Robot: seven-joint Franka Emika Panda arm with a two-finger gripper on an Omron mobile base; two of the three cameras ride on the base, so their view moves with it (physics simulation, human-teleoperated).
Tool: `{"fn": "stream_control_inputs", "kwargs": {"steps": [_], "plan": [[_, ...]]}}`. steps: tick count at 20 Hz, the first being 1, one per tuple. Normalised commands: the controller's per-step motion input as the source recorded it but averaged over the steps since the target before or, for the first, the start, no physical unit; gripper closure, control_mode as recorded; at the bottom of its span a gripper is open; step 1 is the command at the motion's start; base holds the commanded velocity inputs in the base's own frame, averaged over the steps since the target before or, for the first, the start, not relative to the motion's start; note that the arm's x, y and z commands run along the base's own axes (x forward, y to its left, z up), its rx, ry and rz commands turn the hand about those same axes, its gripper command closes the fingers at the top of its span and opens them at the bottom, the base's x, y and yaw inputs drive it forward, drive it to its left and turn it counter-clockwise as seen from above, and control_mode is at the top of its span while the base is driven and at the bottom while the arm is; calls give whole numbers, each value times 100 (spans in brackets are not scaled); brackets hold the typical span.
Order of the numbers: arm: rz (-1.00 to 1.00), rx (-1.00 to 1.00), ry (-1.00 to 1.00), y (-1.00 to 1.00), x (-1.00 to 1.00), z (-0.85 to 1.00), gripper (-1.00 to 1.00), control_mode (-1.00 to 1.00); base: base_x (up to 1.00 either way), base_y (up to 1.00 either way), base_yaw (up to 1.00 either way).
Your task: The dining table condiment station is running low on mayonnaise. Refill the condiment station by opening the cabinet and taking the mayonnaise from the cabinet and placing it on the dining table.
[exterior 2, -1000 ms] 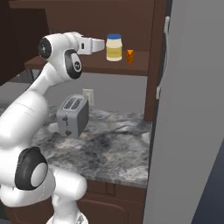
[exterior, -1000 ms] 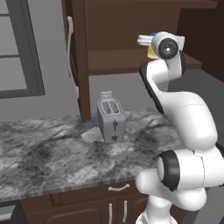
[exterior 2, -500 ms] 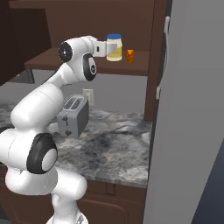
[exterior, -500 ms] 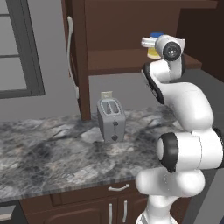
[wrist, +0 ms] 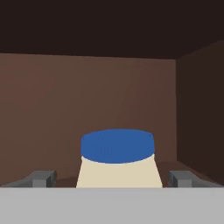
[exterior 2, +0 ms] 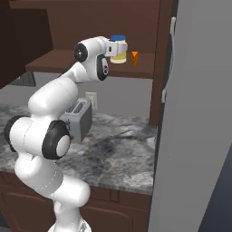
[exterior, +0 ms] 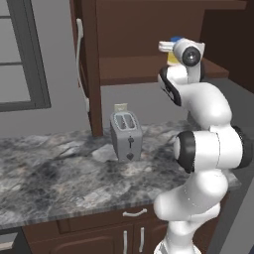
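The mayonnaise (wrist: 117, 158), a cream jar with a blue lid, stands on the shelf of the open cabinet (exterior 2: 90, 63). In the hand view it sits low and centred between my two fingertips (wrist: 43, 178), which stand wide apart on either side of it without touching. My gripper (wrist: 113, 179) is open. From the right base view the gripper (exterior 2: 116, 48) reaches the mayonnaise (exterior 2: 119, 53) from the left. In the left base view the hand (exterior: 171, 48) covers most of the mayonnaise (exterior: 172, 58). The dining table is out of view.
An orange wedge (exterior 2: 134, 58) lies on the shelf just right of the jar. The cabinet doors (exterior: 92, 64) (exterior 2: 162, 59) hang open at both sides. A toaster (exterior: 126, 135) stands on the marbled counter (exterior: 54, 173) below. A tall grey panel (exterior 2: 199, 118) fills the right.
The arm has stretched forward into the cabinet. The hand has moved from beside the jar to right at it, so the open fingers now flank it. The jar has not moved.
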Motion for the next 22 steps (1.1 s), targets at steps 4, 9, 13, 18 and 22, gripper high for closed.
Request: {"fn": "stream_control_inputs", "kwargs": {"steps": [4,9,13,18,22], "plan": [[0,0,0,-33,23,5,-100,-100,0,0,0],[0,0,0,-10,28,4,-100,-100,0,0,0],[1,0,0,0,41,-4,-100,-100,0,0,0],[1,0,1,0,24,-3,100,-100,0,0,0],[1,0,0,0,8,0,100,-100,0,0,0]]}}
